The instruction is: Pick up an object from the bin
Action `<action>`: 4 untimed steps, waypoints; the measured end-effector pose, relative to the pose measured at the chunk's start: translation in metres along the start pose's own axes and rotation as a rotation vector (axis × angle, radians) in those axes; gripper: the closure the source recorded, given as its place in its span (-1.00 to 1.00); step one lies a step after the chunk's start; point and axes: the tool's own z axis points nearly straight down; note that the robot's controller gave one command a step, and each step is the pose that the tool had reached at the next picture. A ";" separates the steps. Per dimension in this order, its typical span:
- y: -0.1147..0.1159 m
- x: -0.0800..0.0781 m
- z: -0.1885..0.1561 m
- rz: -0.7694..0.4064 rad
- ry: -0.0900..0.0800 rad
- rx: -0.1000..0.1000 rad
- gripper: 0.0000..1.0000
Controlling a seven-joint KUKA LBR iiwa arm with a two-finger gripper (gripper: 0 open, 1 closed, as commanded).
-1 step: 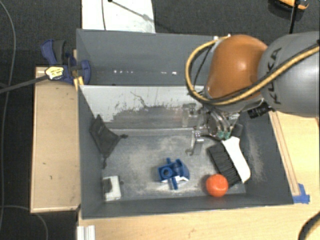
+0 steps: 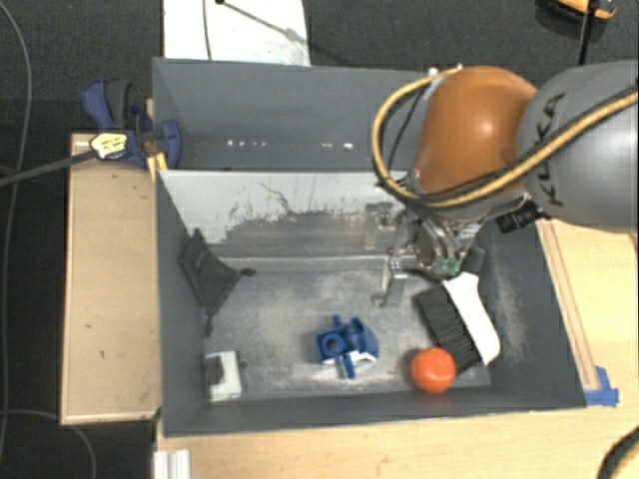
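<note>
Standing at the bin, arm in from the right. The wrist's orange cover and a looped cable hang over the back right quarter.

Gripper is down low, right of centre, over bare scuffed floor. From here I cannot tell whether its jaws are apart or together; the metal parts run into each other.

Nearest thing is a small brush, lying flat in the right part of the bin, just beside the gripper on its right.
- Long axis is slanted: the upper end points toward the gripper and the back wall, the lower end toward the front right corner.
- It has a white back along its right side, with a block of black bristles along the left, facing the middle of the bin.
- The upper end seems to lie under the wrist hardware, probably not touching it, though the view is poor there.

An orange ball is at the brush's lower end, just beside the bristles and close to the front wall.

A blue plastic piece, knobbly, is front centre, apart from the ball.

A dark grey wedge is on the left side, and a small white block is in the front left corner. Both are well apart from the gripper.
</note>
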 end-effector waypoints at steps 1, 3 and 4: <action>0.020 0.052 0.084 -0.062 0.000 -0.001 -1.00; 0.015 0.086 0.091 -0.292 0.001 -0.001 -1.00; 0.090 0.088 0.121 -0.208 0.001 -0.001 -1.00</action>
